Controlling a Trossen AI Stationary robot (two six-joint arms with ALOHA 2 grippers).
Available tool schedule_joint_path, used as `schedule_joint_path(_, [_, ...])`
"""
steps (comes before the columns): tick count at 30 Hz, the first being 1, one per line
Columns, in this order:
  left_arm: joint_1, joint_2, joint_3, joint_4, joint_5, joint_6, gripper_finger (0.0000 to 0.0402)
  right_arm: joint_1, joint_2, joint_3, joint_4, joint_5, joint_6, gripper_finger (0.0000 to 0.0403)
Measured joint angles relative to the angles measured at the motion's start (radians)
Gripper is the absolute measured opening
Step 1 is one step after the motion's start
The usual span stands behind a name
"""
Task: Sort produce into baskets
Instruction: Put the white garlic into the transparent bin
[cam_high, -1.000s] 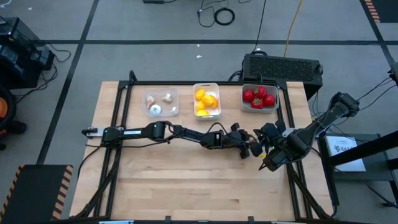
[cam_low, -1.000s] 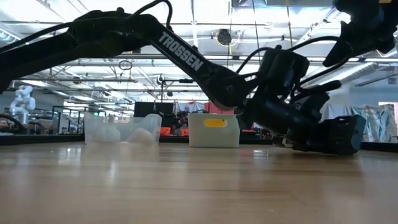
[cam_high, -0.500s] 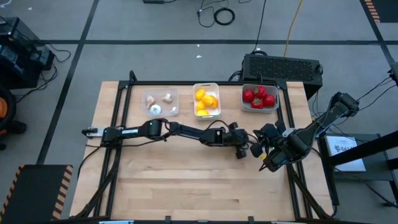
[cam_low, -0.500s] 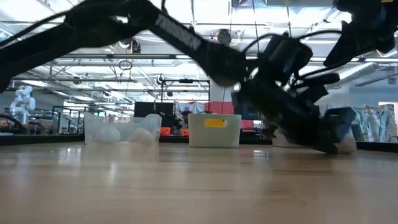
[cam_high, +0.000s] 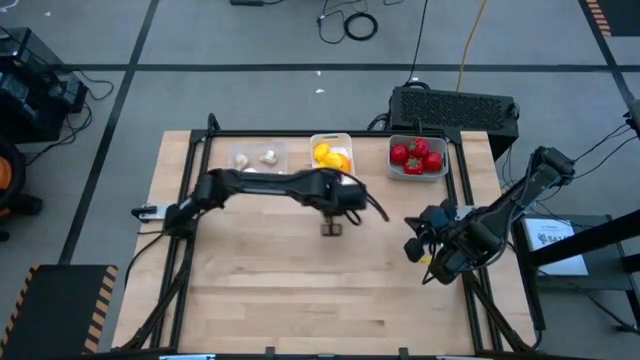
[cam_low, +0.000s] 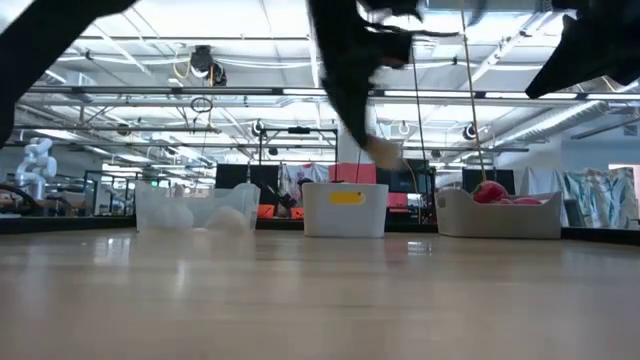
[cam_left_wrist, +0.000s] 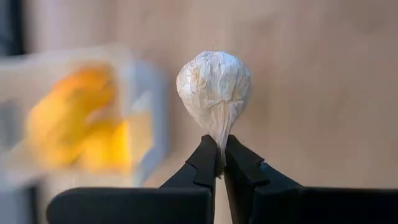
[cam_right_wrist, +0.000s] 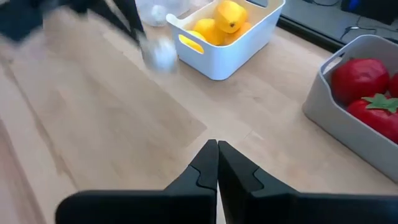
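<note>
My left gripper (cam_high: 332, 228) hangs above the table's middle, just in front of the white basket (cam_high: 332, 162) of yellow lemons, and is shut on a whitish garlic bulb (cam_left_wrist: 214, 84). The low view shows this bulb (cam_low: 385, 152) well above the tabletop. The clear basket (cam_high: 258, 160) at the far left holds garlic bulbs. The grey basket (cam_high: 417, 158) at the far right holds red tomatoes (cam_right_wrist: 360, 78). My right gripper (cam_right_wrist: 217, 152) is shut with nothing in it and waits near the table's right edge (cam_high: 412, 248). My left gripper pinches the garlic bulb's thin tapered stem end (cam_left_wrist: 219, 144) between its two fingertips. The round body of the bulb stands out beyond the fingertips. The bulb is lifted clear of the table.
A big black box (cam_high: 455, 106) stands behind the table's far right corner. Black frame rails (cam_high: 200, 160) run along the table's left and right sides. Bare wood (cam_high: 300, 290) spreads across the near half of the table.
My left gripper has shut on the garlic bulb close to my right gripper. It has lifted the bulb off the table and carried it toward the table's left, to just in front of the white basket.
</note>
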Motion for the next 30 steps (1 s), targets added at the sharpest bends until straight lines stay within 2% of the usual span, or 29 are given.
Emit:
schedule_joint_path(3, [0.017,-0.077,0.000,-0.147,-0.097,-0.003,0.0019,0.008,0.006,-0.004,0.025,0.000,-0.001,0.0000])
schedule_joint_path(6, [0.049,-0.156,-0.010,-0.253,-0.149,-0.026,0.0019,0.011,0.023,-0.015,0.054,-0.001,-0.004,0.0000])
schedule_joint_path(9, [0.098,-0.258,-0.092,-0.284,-0.176,-0.028,0.0019,0.011,0.045,-0.016,0.062,-0.010,-0.004,0.0000])
schedule_joint_path(13, [0.201,-0.433,-0.278,-0.276,-0.185,-0.047,0.0019,0.011,0.069,-0.016,0.075,-0.035,-0.004,0.0000])
schedule_joint_path(17, [0.321,-0.602,-0.533,-0.197,-0.144,-0.049,0.0019,0.011,0.087,-0.016,0.083,-0.050,-0.003,0.0000])
schedule_joint_path(21, [0.423,-0.734,-0.767,-0.052,-0.095,-0.020,0.0019,0.011,0.093,-0.017,0.086,-0.051,-0.002,0.0000])
schedule_joint_path(25, [0.483,-0.779,-0.932,0.112,-0.102,0.007,0.0024,0.005,0.094,-0.017,0.096,-0.045,-0.001,0.0000])
schedule_joint_path(30, [0.531,-0.758,-1.038,0.197,-0.123,0.025,0.0049,-0.016,0.094,-0.017,0.107,-0.014,-0.023,0.0000])
